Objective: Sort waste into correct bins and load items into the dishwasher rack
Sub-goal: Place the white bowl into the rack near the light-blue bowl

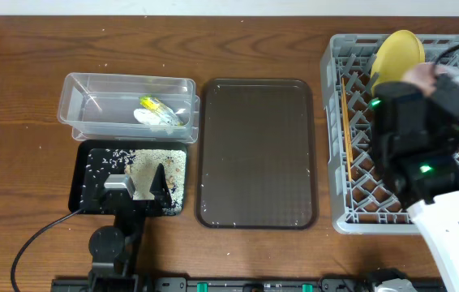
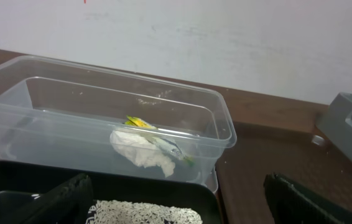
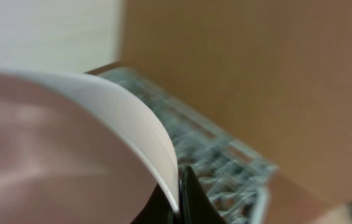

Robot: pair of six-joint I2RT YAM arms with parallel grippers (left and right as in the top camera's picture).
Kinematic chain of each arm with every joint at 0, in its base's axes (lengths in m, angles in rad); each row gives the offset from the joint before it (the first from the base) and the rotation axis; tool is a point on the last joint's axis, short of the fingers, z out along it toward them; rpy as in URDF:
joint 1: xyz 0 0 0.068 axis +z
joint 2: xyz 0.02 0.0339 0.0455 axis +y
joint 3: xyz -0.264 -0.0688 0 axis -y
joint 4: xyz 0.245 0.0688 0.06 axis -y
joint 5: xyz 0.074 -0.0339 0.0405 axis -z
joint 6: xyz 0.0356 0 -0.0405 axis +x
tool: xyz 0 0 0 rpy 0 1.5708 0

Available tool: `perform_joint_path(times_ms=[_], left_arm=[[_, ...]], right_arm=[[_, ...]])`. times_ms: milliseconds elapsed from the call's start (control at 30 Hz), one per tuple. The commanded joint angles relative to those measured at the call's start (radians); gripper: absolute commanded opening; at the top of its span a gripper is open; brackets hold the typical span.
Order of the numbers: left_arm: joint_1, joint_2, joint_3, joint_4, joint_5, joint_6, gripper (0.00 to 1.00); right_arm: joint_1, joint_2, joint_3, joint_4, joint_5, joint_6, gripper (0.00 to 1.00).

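The overhead camera looked straight down on the whole table (image 1: 19, 146). The left wrist camera sat low, close to the clear tub (image 2: 70, 124) that overhead also showed. The right wrist camera, tight behind the white bowl (image 3: 70, 155), shared the rack (image 3: 219, 155) with overhead.

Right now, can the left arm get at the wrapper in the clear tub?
Probably yes. The left gripper hangs open over the black tray, right beside the clear tub. The tub has no lid, and the wrapper lies in plain sight with nothing between.
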Motion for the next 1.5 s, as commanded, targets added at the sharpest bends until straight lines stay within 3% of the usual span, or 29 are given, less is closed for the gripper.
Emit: perform_joint_path(times_ms=[0, 200, 367, 533, 1033, 1133, 1200, 1233, 1367, 1467], left_arm=[[0.004, -0.007, -0.023, -0.021, 0.003, 0.014, 0.91], [0.004, -0.007, -0.023, -0.021, 0.003, 0.013, 0.91], [0.004, -0.007, -0.023, -0.021, 0.003, 0.014, 0.91], [0.004, -0.007, -0.023, -0.021, 0.003, 0.013, 0.91], [0.004, -0.007, -0.023, -0.021, 0.003, 0.013, 0.91], [0.004, -0.007, -0.023, -0.021, 0.003, 0.013, 0.91], [0.004, -0.007, -0.023, -0.021, 0.003, 0.013, 0.91], [0.004, -0.007, -0.023, -0.021, 0.003, 0.013, 0.91], [0.004, -0.007, -0.023, -0.021, 0.003, 0.013, 0.91], [0.004, -0.007, -0.023, -0.021, 0.003, 0.014, 0.91]], right_arm=[[-0.13, 0.041, 0.006, 0.086, 0.11, -0.216, 0.01], [-0.327, 0.164, 0.006, 0.181, 0.036, -0.364, 0.01], [-0.415, 0.261, 0.005, 0.194, 0.006, -0.37, 0.01], [-0.482, 0.349, 0.005, 0.291, 0.006, -0.489, 0.01], [-0.447, 0.632, 0.005, 0.513, 0.035, -0.865, 0.03], [-0.405, 0.641, 0.005, 0.538, 0.032, -0.879, 0.03], [-0.38, 0.641, 0.005, 0.554, 0.028, -0.879, 0.1], [-0.367, 0.641, 0.005, 0.556, 0.021, -0.88, 0.18], [-0.323, 0.64, 0.005, 0.552, 0.023, -0.879, 0.66], [-0.287, 0.621, 0.006, 0.552, 0.036, -0.853, 0.74]])
